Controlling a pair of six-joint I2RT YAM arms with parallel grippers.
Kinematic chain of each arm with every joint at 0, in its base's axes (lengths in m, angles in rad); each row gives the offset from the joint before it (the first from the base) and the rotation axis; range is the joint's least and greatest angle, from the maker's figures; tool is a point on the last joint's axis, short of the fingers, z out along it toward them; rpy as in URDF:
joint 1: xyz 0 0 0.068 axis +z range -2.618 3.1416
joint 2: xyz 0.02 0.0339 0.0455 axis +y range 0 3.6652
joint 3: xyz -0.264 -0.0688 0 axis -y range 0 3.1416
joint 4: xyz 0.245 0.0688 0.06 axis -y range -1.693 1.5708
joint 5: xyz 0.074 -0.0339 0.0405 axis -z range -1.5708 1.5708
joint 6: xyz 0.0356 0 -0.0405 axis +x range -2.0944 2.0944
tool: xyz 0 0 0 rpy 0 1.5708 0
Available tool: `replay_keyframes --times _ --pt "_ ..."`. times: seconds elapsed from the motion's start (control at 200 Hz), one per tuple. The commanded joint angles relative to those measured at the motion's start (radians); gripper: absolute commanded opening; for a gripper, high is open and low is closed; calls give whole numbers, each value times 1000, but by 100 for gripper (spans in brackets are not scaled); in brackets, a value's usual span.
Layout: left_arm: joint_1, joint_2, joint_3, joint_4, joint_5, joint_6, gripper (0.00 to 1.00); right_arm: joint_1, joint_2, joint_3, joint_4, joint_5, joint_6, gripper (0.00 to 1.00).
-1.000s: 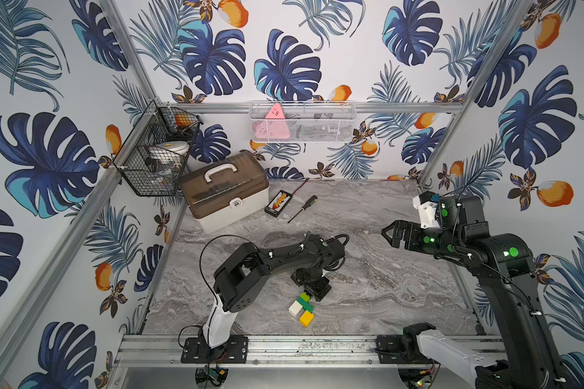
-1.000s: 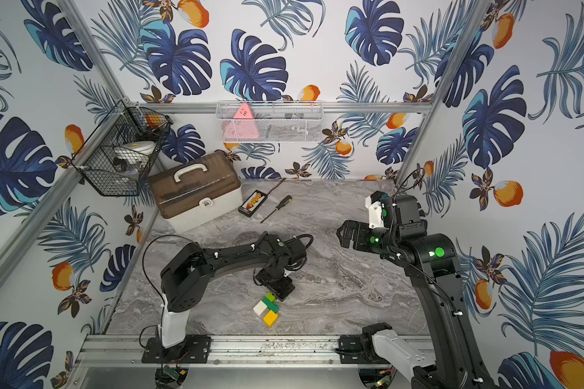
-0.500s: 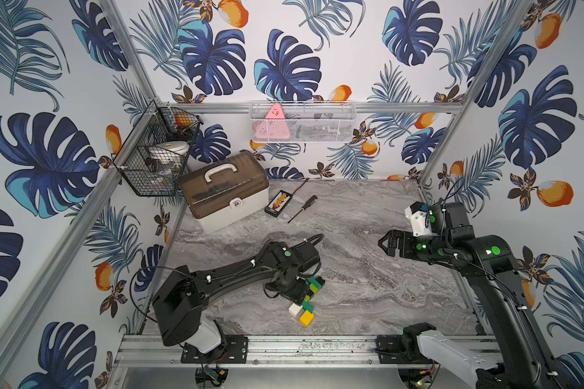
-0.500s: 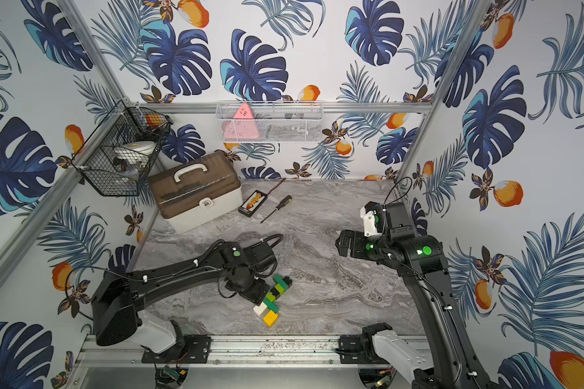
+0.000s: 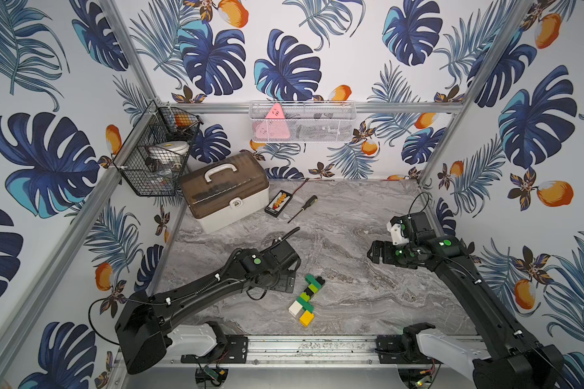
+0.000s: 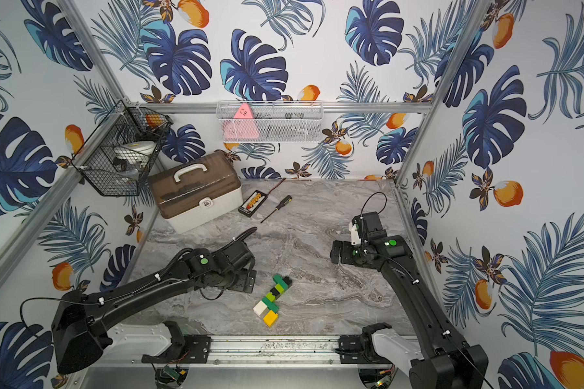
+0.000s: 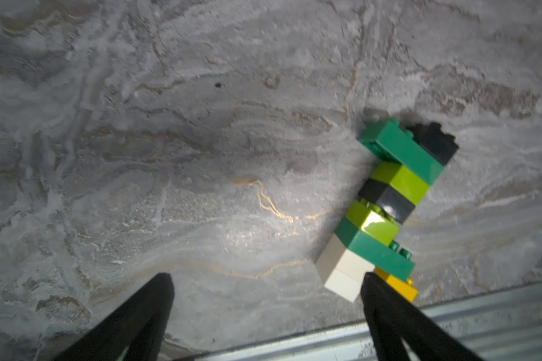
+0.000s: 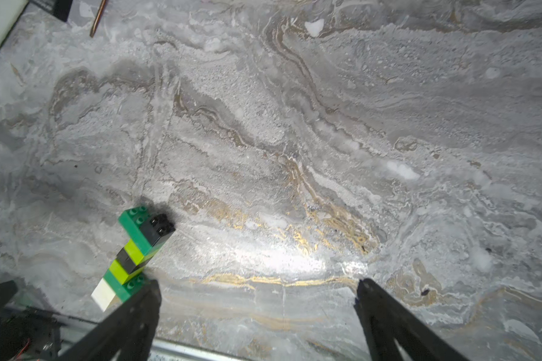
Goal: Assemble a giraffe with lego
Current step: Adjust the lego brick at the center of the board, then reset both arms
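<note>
The giraffe lies flat on the marble table near the front rail: white and yellow bricks at the near end, dark green, lime and black beyond. My left gripper hovers just left of it, open and empty. In the left wrist view the gripper has bare table between its fingers, and the giraffe lies beside one fingertip. My right gripper hangs open at the right, well clear. In the right wrist view the gripper holds nothing, with the giraffe off to one side.
A brown-lidded toolbox stands at the back left, with a small black device and a screwdriver beside it. A wire basket and a white mesh tray hang on the walls. A metal rail borders the front.
The left gripper has opened a little wider and drawn back up and to the left. The giraffe now lies uncovered. The right arm has come down.
</note>
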Motion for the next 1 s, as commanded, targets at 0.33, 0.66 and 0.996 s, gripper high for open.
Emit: replay_keyframes --times 0.33,0.66,0.996 --pt "215 24 -135 560 -567 269 99 -101 67 -335 917 35 -186 100" --pt "449 -15 -419 1084 -472 500 99 -127 366 -514 1450 -17 -318 100" --pt "681 133 -557 1568 -258 596 99 -198 561 -550 1761 7 -247 100"
